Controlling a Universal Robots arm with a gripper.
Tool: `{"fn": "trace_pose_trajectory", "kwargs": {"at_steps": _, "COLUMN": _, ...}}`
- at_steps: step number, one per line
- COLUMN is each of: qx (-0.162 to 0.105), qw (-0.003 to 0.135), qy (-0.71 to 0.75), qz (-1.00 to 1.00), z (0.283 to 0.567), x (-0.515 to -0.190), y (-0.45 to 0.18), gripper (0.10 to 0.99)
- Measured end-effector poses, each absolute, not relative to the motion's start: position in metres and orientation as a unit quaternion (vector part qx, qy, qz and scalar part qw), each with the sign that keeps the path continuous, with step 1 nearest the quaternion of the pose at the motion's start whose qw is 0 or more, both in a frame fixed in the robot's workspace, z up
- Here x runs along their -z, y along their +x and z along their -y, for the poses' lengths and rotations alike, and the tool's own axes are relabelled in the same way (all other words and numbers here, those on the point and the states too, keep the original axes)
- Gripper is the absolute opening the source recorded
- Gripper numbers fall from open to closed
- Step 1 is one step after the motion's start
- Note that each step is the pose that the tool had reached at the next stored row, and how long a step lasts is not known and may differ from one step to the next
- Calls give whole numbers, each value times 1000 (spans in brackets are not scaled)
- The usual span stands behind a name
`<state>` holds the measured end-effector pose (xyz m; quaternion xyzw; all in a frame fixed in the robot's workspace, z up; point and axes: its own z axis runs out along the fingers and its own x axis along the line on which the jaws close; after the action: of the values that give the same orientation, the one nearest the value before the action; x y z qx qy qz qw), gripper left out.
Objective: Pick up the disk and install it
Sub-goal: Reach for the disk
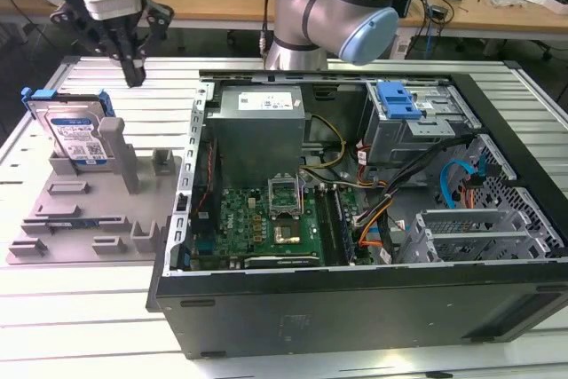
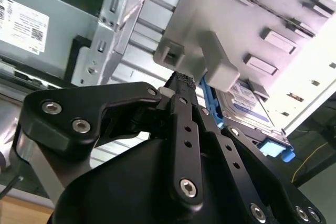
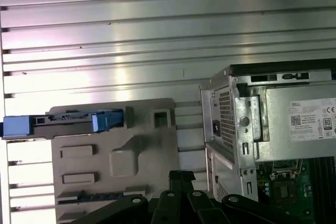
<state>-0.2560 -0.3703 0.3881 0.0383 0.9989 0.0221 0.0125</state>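
Observation:
The disk (image 1: pixel 78 133) stands on edge in a slot of a grey fixture tray (image 1: pixel 98 215) at the exterior view's left, its white-and-blue label facing out and blue rails on its sides. My gripper (image 1: pixel 135 75) hangs above the tray, a little behind the disk and toward the exterior view's right, fingers together and holding nothing. In the second wrist view the shut fingertips (image 2: pixel 182 80) point at the tray beside the disk (image 2: pixel 247 98). The first wrist view shows the disk (image 3: pixel 63 121) edge-on beyond the gripper (image 3: pixel 181 176).
An open computer case (image 1: pixel 355 299) lies on the slatted metal table (image 1: pixel 53 308), with its motherboard, power supply (image 1: pixel 262 122) and a drive bay with a blue latch (image 1: pixel 398 99). The arm's base (image 1: pixel 328 15) stands behind the case. Desks with clutter lie further back.

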Motion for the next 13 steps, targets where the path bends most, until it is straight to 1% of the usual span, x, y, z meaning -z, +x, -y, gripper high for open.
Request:
{"fn": "trace_pose_trajectory", "kwargs": {"at_steps": 5, "qx": -22, "qw": 12, "qy": 38, "qz": -999, "z": 362, "x": -387, "y": -277, "gripper": 106}}
{"fn": "trace_pose_trajectory", "kwargs": {"at_steps": 13, "qx": -22, "qw": 12, "qy": 38, "qz": -999, "z": 339, "x": -384, "y": -311, "gripper": 106}}
